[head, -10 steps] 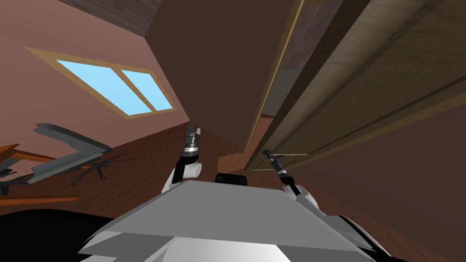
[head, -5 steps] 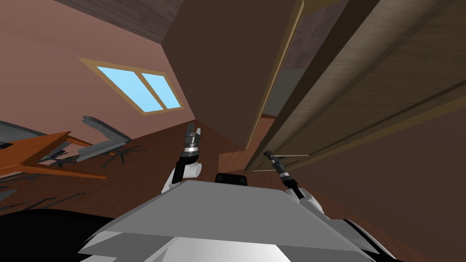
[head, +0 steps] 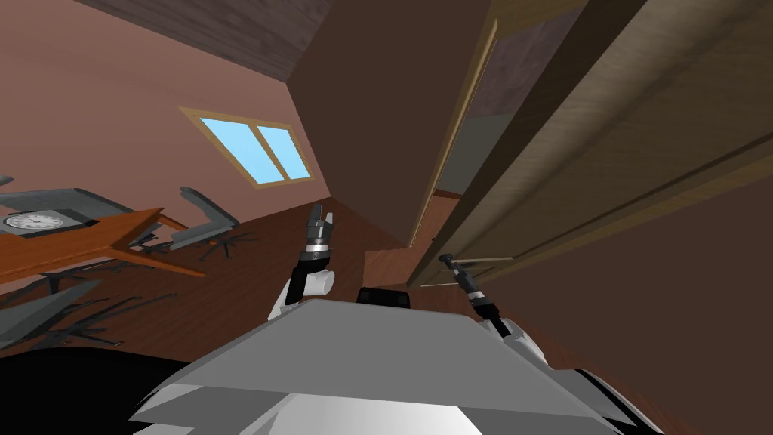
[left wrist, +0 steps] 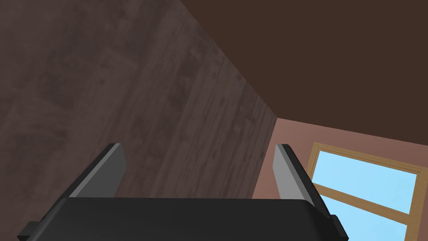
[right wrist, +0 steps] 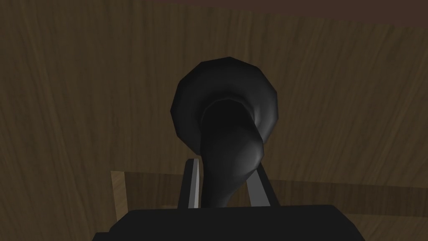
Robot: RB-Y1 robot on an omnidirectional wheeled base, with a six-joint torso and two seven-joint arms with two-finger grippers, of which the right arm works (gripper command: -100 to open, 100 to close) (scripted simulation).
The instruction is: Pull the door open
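The right hand [right wrist: 225, 167] clamps the dark handle [right wrist: 225, 104] of the door [right wrist: 83, 104], centre frame. The left hand [left wrist: 199, 146] has its 2 fingers apart.

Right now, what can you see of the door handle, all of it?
The door handle is black and smooth, with a dull sheen. It has a round, faceted base plate set flat on the brown, wood-grained door, and a thick curved neck that comes out of the plate toward my right gripper. The gripper's two fingers press the neck's sides, so it is held. Its free end is hidden behind the gripper's dark body. Nothing else touches it.
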